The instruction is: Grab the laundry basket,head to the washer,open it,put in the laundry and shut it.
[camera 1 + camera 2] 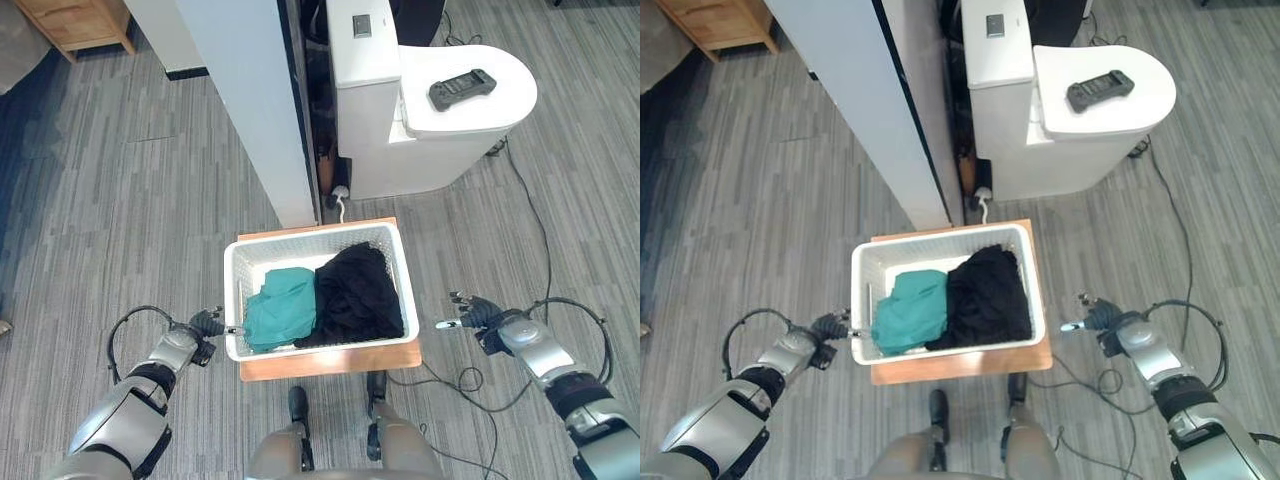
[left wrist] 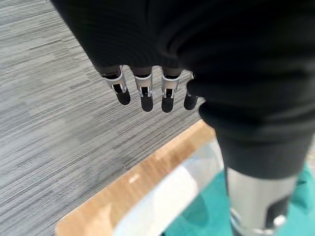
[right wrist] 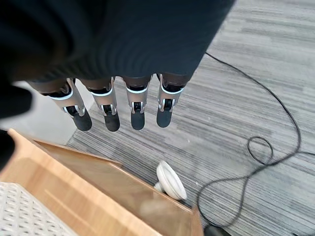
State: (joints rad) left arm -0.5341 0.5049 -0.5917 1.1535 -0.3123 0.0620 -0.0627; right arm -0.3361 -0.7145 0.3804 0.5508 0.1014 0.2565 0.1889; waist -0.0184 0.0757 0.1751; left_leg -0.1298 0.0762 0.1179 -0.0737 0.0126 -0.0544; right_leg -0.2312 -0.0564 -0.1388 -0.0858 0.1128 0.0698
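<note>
A white laundry basket (image 1: pixel 310 236) sits on a small wooden table right in front of me. Inside it a teal cloth (image 1: pixel 283 308) lies on the left and a black cloth (image 1: pixel 358 295) on the right. My left hand (image 1: pixel 205 325) is at the basket's left wall, its thumb reaching the rim and its fingers (image 2: pixel 142 91) straight above the floor. My right hand (image 1: pixel 475 312) hovers open a short way off the basket's right side, with its fingers (image 3: pixel 110 105) straight and touching nothing.
A white appliance (image 1: pixel 440 130) stands beyond the basket, with a black handheld controller (image 1: pixel 462 88) on its rounded top. A tall white panel (image 1: pixel 250 100) rises to its left. Wooden furniture (image 1: pixel 75 22) is at the far left. A white cable (image 1: pixel 342 203) hangs near the table's far edge.
</note>
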